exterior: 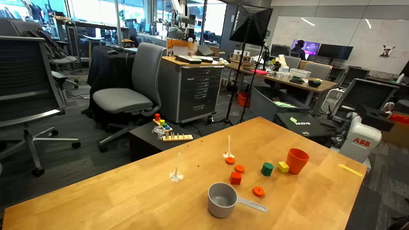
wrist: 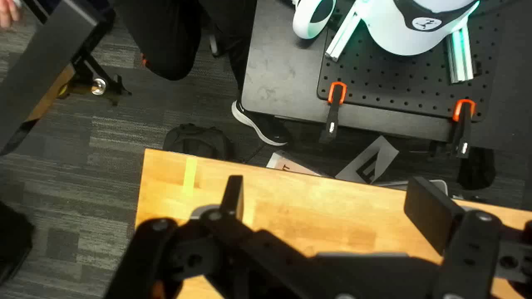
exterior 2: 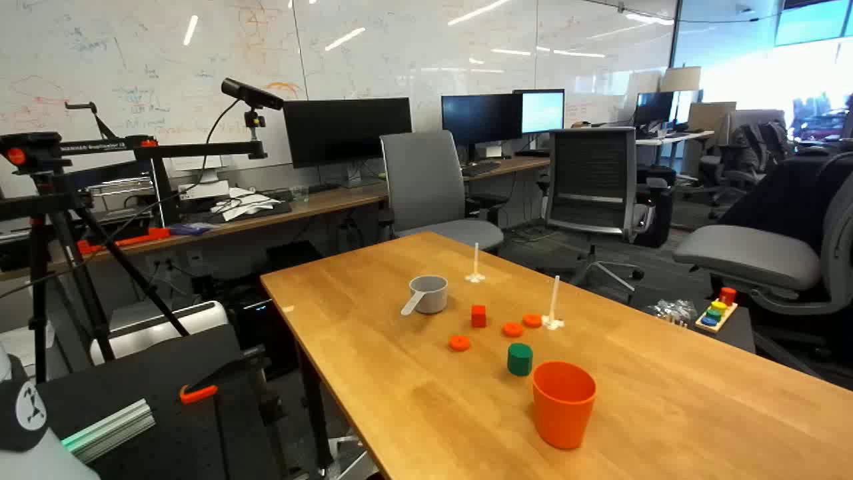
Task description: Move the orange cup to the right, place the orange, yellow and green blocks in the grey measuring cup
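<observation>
Fingers point(wrist: 430, 216), wide apart and empty, frame one edge of the table point(wrist: 316, 199), while the orange cup point(exterior: 296, 163), just beside the yellow block point(exterior: 282, 167), probably lies farther inward.

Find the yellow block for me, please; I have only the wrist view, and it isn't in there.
Observer: In an exterior view, the yellow block sits right beside the orange cup.
Operator: Is the green one up against them too?
Observer: No, the green block stands apart from both.
Operator: Any block in the measuring cup?
Observer: No block shows inside the measuring cup.
</observation>
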`<state>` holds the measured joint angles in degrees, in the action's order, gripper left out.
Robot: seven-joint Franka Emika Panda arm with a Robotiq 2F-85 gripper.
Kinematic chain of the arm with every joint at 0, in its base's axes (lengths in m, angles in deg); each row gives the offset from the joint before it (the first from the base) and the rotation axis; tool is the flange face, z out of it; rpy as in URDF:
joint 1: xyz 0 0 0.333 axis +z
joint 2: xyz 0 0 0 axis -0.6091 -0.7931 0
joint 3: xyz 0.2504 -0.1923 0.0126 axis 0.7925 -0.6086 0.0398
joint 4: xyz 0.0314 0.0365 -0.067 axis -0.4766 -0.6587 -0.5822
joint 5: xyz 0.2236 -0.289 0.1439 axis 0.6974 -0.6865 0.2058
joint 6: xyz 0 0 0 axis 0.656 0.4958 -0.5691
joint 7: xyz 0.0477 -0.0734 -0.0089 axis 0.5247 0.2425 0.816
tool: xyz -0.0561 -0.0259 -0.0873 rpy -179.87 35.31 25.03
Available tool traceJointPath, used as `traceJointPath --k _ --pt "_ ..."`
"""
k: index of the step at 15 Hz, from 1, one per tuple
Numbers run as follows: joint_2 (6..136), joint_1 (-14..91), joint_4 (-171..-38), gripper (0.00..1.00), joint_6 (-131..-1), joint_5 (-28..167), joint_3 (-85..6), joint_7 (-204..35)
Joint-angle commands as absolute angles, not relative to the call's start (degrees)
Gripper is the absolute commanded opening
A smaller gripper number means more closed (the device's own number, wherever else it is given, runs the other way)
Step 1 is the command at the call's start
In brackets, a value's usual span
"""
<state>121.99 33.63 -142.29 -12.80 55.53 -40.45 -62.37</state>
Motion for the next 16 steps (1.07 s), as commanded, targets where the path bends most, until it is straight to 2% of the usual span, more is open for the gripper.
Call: traceJointPath --k 1,9,16 --pt "122.0 35.0 -142.0 1.00 -12.5 55.1 -41.5 -62.9" --pt "122.2 35.0 -141.9 1.00 -12.5 55.1 -41.5 -62.9" --pt "103.9 31.5 -136.0 1.00 -26.2 52.3 -43.2 -72.8"
